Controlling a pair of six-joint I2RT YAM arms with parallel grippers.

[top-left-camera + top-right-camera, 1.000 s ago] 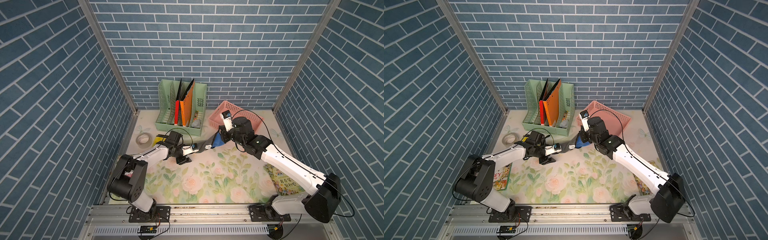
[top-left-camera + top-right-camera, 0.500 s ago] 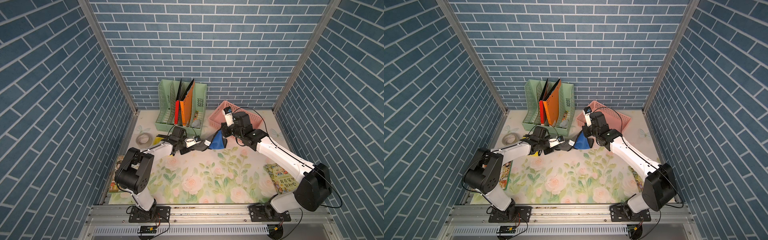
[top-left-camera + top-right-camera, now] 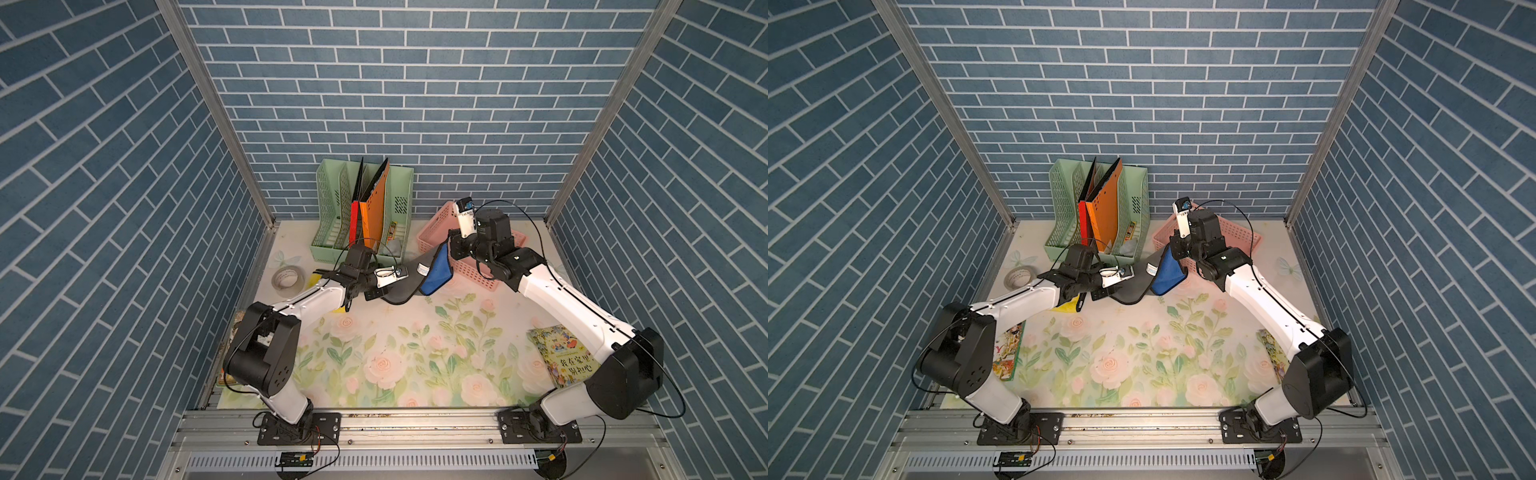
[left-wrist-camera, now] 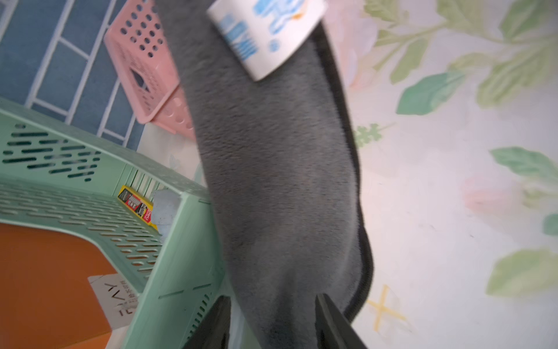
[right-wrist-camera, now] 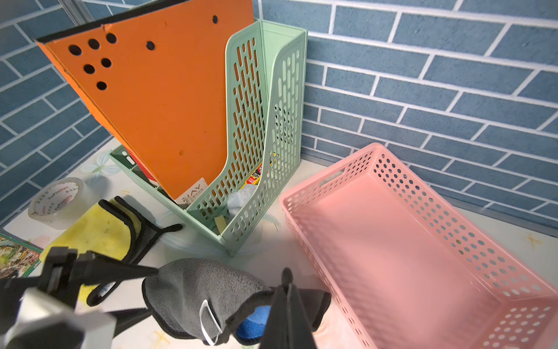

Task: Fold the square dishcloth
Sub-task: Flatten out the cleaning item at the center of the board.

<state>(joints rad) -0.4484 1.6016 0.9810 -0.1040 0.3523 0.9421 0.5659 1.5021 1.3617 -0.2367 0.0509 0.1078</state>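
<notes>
The grey-and-blue dishcloth (image 5: 205,287) sags between the arms beside the pink basket (image 3: 478,274) — right gripper (image 5: 287,281) pinched tight on one end, left gripper (image 4: 271,299) half-spread around the other.

Dishcloth (image 3: 399,287): grey face, blue reverse, black hem, white tag; bunched, sagging from right gripper (image 3: 451,250) toward left gripper (image 3: 371,292).

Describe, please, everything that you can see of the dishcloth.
The dishcloth is soft plush cloth, grey on one face and blue on the other, with black edging and a white printed label. The right claw is shut on one end; the left claw stands open around the other end. Between them it sags, bunched and not flat, near the pink basket.
</notes>
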